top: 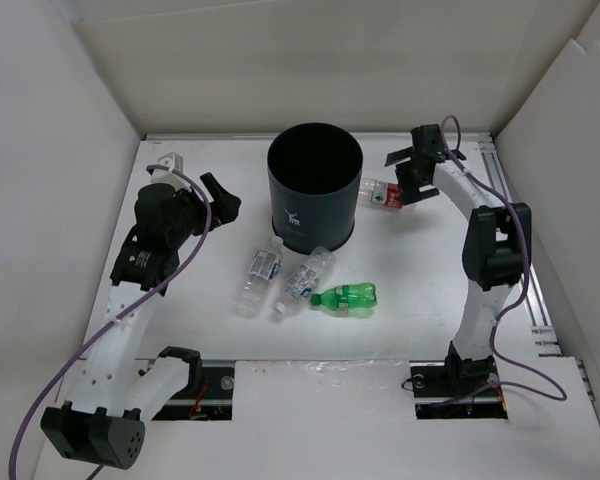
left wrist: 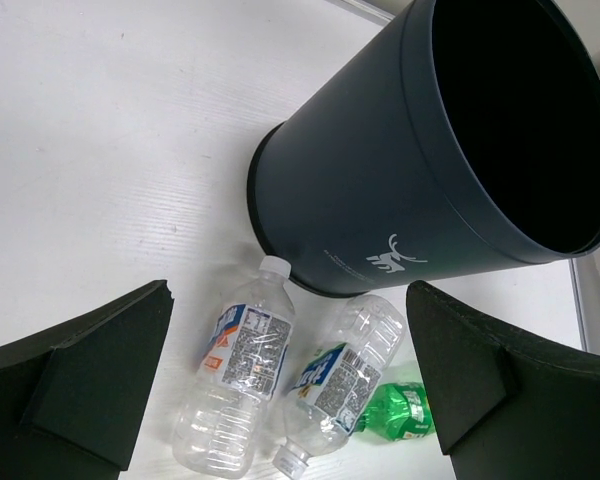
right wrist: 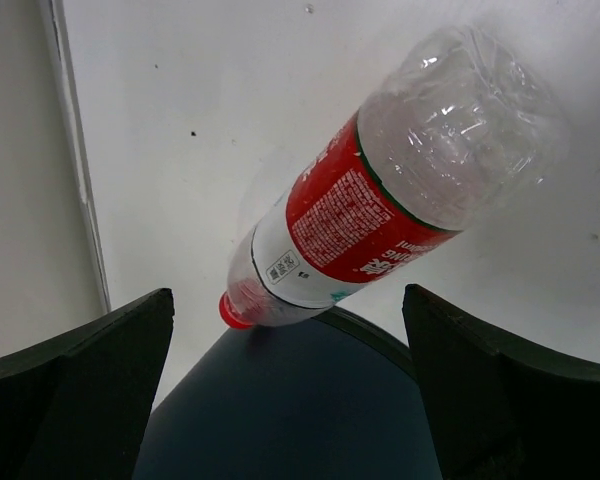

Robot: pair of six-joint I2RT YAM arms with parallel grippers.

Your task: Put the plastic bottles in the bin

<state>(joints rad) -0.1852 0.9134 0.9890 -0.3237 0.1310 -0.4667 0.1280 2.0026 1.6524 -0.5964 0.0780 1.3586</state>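
Counter (top: 430, 270) and walls (top: 280, 60) are seen to be plain matt white; the counter is boxed in by the walls on 3 sides, and a pale rail (top: 525, 270) is seen along its right edge.

The bin (top: 310, 215) is set upright at the back centre of the counter; it is a tall, dark navy cylinder with a small white logo (top: 294, 218) on its near side, and its inside is lost in shadow.

4 bottles are seen, all lying on their sides. 2 clear bottles (top: 258, 275) with blue-white labels are laid side by side just in front of the bin, caps at opposite ends. A green bottle (top: 346, 297) is laid just to their right, beside the nearer one. A red-labelled bottle (top: 382, 195), clear and slightly dented, is found just right of the bin, its red cap turned toward the bin wall; whether cap and wall touch cannot be told.

The left end effector (top: 223, 196) is held above the counter left of the bin, jaws spread wide and holding nothing; the right end effector (top: 410, 175) is poised over the red-labelled bottle, jaws likewise spread, with the bottle not gripped.
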